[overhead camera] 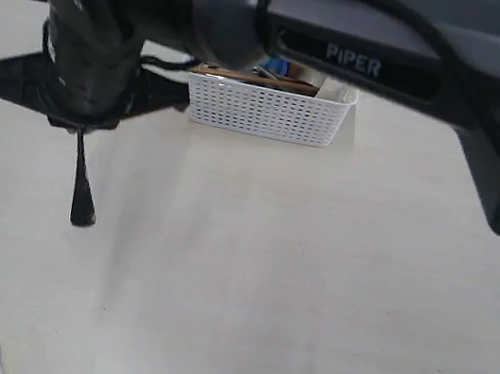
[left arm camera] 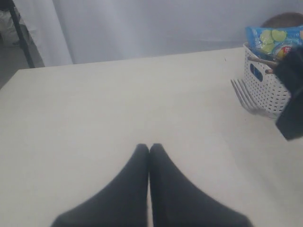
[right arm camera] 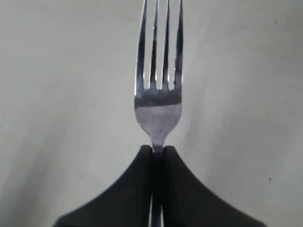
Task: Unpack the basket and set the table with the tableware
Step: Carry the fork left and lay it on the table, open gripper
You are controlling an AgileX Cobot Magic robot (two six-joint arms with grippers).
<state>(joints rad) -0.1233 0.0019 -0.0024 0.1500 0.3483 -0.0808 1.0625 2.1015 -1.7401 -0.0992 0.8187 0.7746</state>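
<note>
Jaws of the right gripper [right arm camera: 157, 149] clench the fork [right arm camera: 158, 101] by its neck, tines pointing straight ahead over the table [right arm camera: 57, 94]; left gripper [left arm camera: 149, 146] closed, empty.

From above we look down across the desk [overhead camera: 311, 284] to the basket [overhead camera: 268, 110]; the left wrist camera sits low, sharing that basket; the right wrist camera faces desk closely.

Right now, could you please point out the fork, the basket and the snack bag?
fork [right arm camera: 158, 111]: right wrist view, on the head below the tines.
basket [overhead camera: 267, 111]: exterior view, on the front lattice wall.
snack bag [left arm camera: 271, 40]: left wrist view, on the printed front.
</note>
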